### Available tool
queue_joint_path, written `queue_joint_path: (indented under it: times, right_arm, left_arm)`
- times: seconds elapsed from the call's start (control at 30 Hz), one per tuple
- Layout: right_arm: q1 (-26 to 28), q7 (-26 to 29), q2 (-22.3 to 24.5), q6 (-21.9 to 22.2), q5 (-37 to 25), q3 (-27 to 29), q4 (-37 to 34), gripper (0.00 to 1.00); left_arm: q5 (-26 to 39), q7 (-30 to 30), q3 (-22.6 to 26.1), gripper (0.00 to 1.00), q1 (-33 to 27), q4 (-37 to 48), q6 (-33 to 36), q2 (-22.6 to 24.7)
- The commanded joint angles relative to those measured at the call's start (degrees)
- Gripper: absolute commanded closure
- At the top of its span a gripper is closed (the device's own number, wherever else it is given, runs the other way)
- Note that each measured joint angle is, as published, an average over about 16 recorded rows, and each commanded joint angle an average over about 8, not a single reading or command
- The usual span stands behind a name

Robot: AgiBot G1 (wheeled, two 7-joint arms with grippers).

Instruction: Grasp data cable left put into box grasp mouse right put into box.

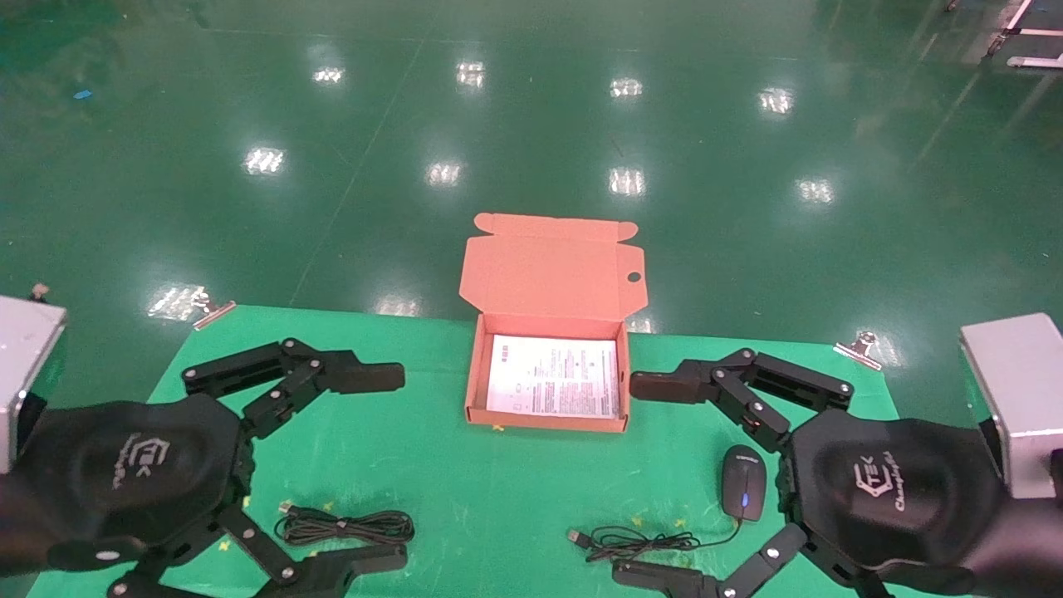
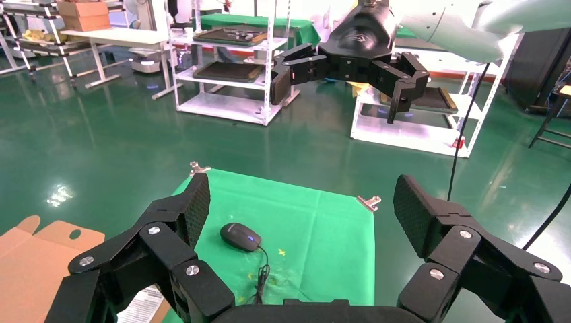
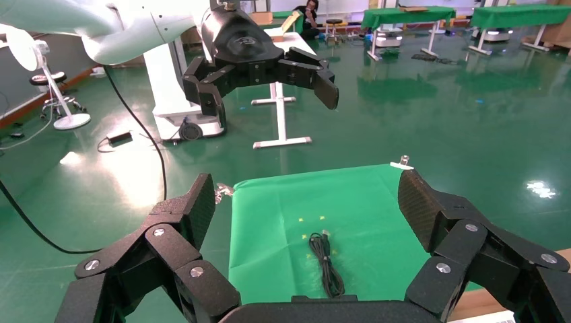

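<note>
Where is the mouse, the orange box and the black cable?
mouse [image 1: 742, 482], head view, middle of its back.
box [image 1: 473, 374], head view, its left wall.
data cable [image 1: 349, 526], head view, middle of the looped bundle.

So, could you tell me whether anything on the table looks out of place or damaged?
Nothing stands out. The box sits open with a printed sheet inside, the cable lies bundled on the left, the mouse upright on the right with its cord loosely coiled. Both pincers, left and right, hover open.
</note>
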Motion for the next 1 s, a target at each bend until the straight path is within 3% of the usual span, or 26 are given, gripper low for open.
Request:
queue_joint_path:
  times: [0.03, 1.0]
  right_arm:
    - [0.0, 0.0, 0.0, 0.0, 0.0, 0.0, 0.0, 0.0]
    - [0.0, 0.0, 0.0, 0.0, 0.0, 0.0, 0.0, 0.0]
  left_arm:
    - [0.0, 0.0, 0.0, 0.0, 0.0, 0.0, 0.0, 0.0]
    - [0.0, 0.0, 0.0, 0.0, 0.0, 0.0, 0.0, 0.0]
